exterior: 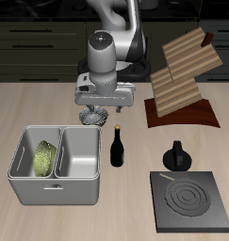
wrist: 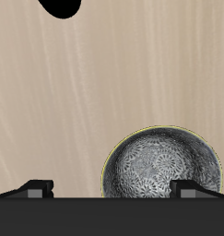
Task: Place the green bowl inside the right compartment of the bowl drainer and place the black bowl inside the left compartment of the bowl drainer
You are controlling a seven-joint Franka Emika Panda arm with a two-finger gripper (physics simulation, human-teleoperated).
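Behind the bowl drainer (exterior: 55, 162), whose one well already holds the green bowl (exterior: 44, 157), we hold our open, empty gripper above the black bowl (exterior: 95, 117), so we judge lowering to grasp it comes next.

Even, soft light is cast from above; only faint shadows are thrown on the table (exterior: 50, 113). Renders are kept sharp, without glare, blur or edge distortion.
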